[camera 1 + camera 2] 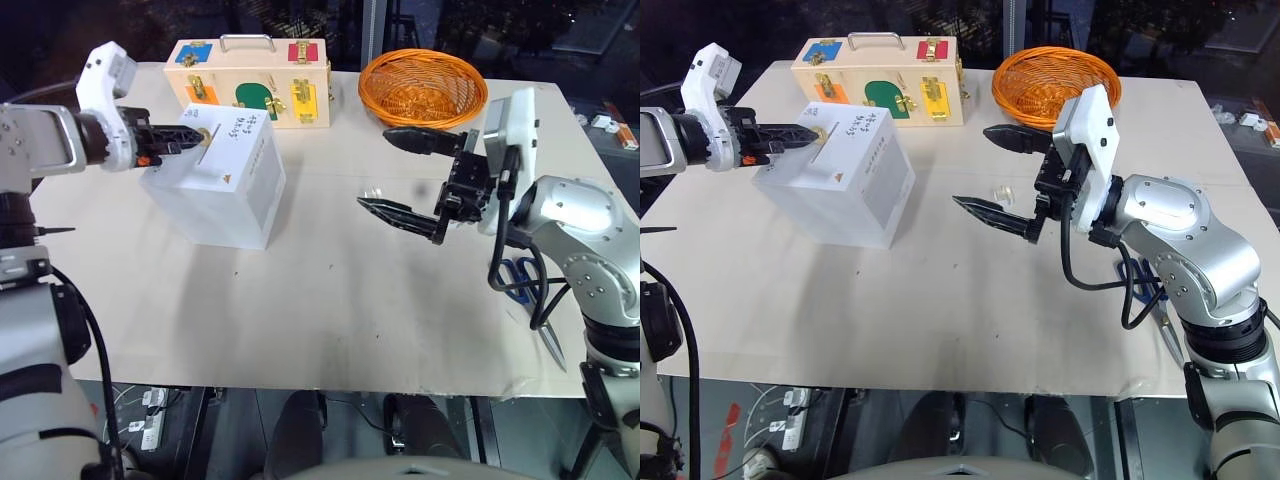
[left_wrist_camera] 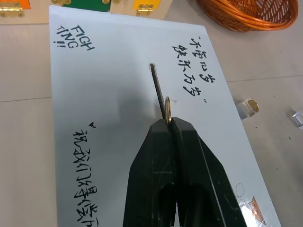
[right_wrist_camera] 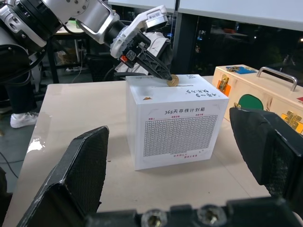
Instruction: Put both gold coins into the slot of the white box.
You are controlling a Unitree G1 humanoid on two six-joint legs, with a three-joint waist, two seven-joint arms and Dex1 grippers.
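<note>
Left pincer clamped, right pincer agape.

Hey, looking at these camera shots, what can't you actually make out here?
- Gold coin pinched in the left gripper: most of it shows beyond the fingertips, but whether its edge has entered the slot is unclear.
- Second coin: a small gold disc on the table past the white box.
- Scissors: behind the right arm.

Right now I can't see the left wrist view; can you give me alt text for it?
The left end effector is shut on a gold coin, held on edge at the slot in the white box top. A second coin lies on the table beside the box.
</note>
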